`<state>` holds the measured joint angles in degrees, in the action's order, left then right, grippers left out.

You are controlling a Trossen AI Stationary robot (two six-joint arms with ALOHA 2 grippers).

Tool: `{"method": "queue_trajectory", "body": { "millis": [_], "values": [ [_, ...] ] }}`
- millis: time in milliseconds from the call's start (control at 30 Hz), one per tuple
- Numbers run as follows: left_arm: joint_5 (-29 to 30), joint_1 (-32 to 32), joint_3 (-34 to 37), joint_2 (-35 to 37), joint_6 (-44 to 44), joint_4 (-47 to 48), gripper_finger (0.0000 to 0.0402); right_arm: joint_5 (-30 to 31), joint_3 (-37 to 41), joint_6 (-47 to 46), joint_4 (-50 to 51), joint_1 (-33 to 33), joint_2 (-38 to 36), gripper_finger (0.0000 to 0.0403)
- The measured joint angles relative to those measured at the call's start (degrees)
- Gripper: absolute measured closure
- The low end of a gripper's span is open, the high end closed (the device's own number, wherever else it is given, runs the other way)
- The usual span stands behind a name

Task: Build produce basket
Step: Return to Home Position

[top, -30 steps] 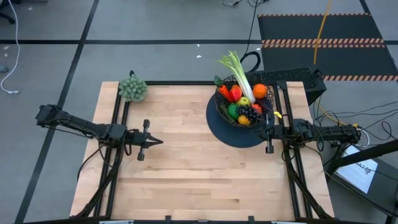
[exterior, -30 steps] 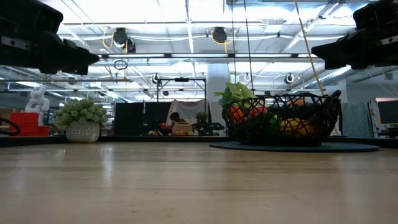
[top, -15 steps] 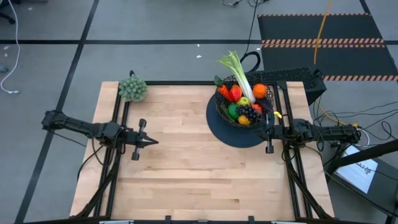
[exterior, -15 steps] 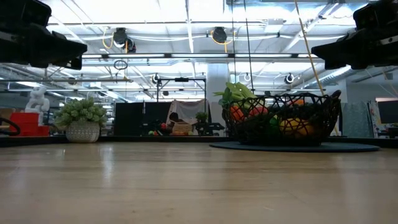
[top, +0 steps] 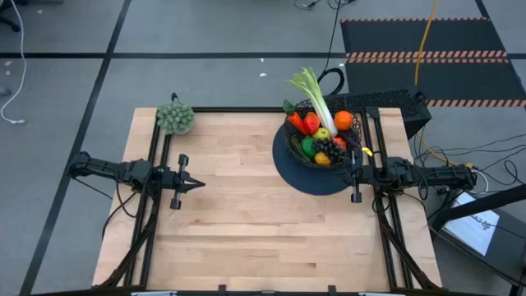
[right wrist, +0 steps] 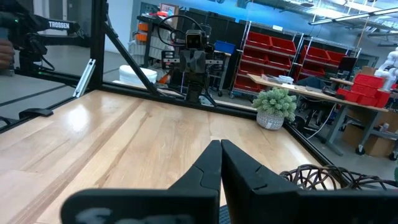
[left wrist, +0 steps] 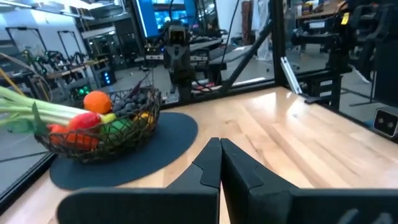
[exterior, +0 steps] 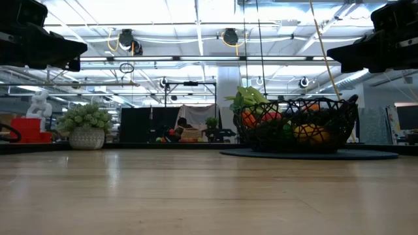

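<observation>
A pale wooden table fills the lower half of the frame. Right of centre, the black wire basket sits on a dark round disc, and red, orange, yellow and green produce shows through its mesh. At the left stands a bushy clump in a white pot. Dark parts of the left arm and right arm fill the upper corners

Robotics lab: shelved red parts bins
</observation>
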<state>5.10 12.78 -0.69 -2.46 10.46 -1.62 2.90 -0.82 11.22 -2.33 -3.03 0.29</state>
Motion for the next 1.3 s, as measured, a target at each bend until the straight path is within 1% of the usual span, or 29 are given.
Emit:
{"method": "queue_trajectory", "body": {
  "millis": [167,600,767,900,1033,1300],
  "values": [
    [-0.5,0.0,0.0,2.3,1.7,0.3,0.0400,0.0,0.0,0.0,0.0,0.0,0.0,0.0403],
    [-1.1,0.0,0.0,2.3,2.8,0.5,0.0399,0.0,0.0,0.0,0.0,0.0,0.0,0.0403],
    [0.6,0.0,0.0,2.3,2.8,0.1,0.0385,0.0,0.0,0.0,0.0,0.0,0.0,0.0403],
    [0.9,0.0,0.1,2.3,2.8,-0.4,0.0377,0.0,0.0,0.0,0.0,0.0,0.0,0.0403],
    [1.0,0.0,0.1,2.3,2.6,-1.1,0.0379,0.0,0.0,0.0,0.0,0.0,0.0,0.0403],
    [1.0,0.0,0.1,2.3,2.6,-1.5,0.0398,0.0,0.0,0.0,0.0,0.0,0.0,0.0403]
  ]
}}
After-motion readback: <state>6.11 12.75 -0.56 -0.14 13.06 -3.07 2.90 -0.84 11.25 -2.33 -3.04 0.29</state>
